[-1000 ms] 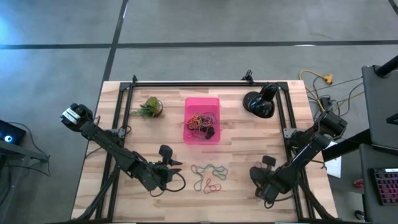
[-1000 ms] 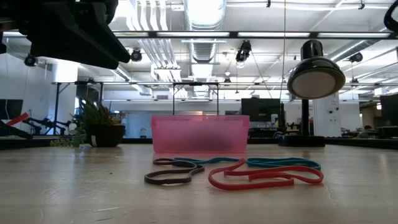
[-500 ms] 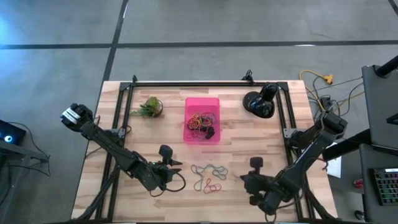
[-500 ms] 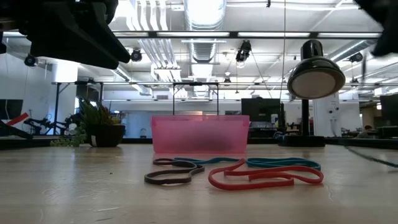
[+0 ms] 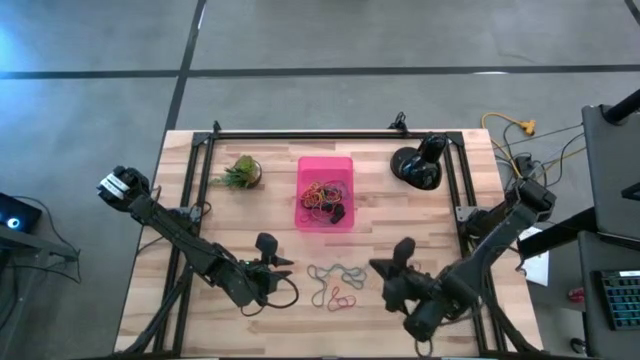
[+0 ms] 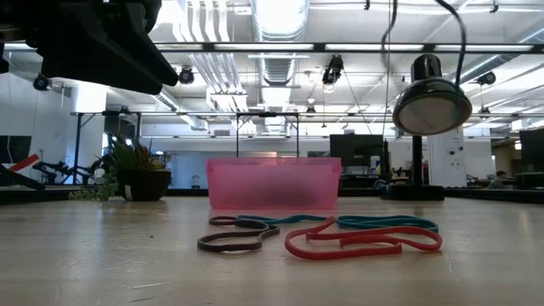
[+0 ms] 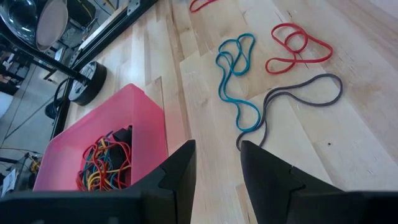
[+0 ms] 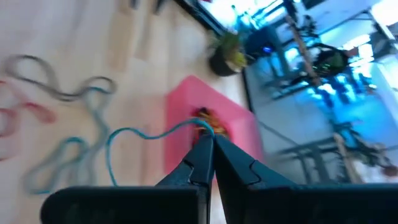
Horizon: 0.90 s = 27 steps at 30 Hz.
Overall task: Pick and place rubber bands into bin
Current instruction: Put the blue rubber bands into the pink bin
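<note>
The left gripper (image 5: 283,272) sits at about 8 o'clock from the table's centre, just left of the loose rubber bands. Its fingers (image 7: 177,177) stand partly apart, a clear gap between them, and nothing is in that gap. From its wrist camera the bare wood shows between the 2 fingers.

A small potted plant (image 5: 240,172) stands at about 10 o'clock on the table (image 5: 185,200), well left of the bin.

The bin (image 5: 325,192), a bright pink tray, lies near the table's middle toward 12 o'clock. Inside it is a tangle of rubber bands in red, orange and yellow, with a dark lump among them (image 7: 106,158).

At about 6 o'clock from the bin, on the bare wood, lie the loose rubber bands (image 5: 336,283): a teal band (image 7: 236,78), a dark grey band (image 7: 298,93) and a red band (image 7: 297,45). The teal and grey loops overlap; the red one lies just beside them. In the low view the red band (image 6: 361,242) lies nearest the camera, with the bin (image 6: 272,183) behind it.

The right gripper (image 5: 383,270) is at about 5 o'clock, just right of the loose bands. Its fingers (image 8: 205,163) are pressed together to a point, and a thin teal band hangs from their tips in the air above the table.

A round black lamp (image 5: 417,165) stands at about 2 o'clock, right of the bin.
</note>
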Each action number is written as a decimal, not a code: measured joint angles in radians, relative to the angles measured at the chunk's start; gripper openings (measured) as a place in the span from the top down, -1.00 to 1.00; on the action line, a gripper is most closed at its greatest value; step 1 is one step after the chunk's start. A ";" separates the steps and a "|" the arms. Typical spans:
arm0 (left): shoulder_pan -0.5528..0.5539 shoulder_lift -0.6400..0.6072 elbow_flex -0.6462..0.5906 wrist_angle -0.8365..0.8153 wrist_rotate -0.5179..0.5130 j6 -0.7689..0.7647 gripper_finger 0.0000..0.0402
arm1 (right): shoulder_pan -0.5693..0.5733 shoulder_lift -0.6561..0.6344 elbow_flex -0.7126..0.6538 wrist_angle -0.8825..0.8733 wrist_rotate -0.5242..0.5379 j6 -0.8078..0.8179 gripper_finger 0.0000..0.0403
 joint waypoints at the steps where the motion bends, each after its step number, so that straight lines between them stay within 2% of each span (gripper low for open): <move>1: 0.000 0.000 0.000 0.000 0.000 0.000 0.45 | -0.016 0.000 -0.001 0.002 0.010 -0.014 0.96; 6: 0.000 0.000 0.000 0.000 0.000 0.000 0.45 | -0.118 0.000 -0.012 0.034 0.014 -0.088 0.96; 12: 0.000 0.000 0.000 0.000 0.000 0.000 0.45 | -0.282 0.000 -0.023 0.175 -0.003 -0.286 0.96; 20: 0.000 0.000 0.000 0.000 0.000 0.000 0.45 | -0.541 0.000 -0.030 0.429 -0.263 -0.549 0.96; 27: 0.000 0.000 0.000 0.000 0.000 0.000 0.45 | -0.763 0.000 -0.032 0.502 -0.521 -0.534 0.96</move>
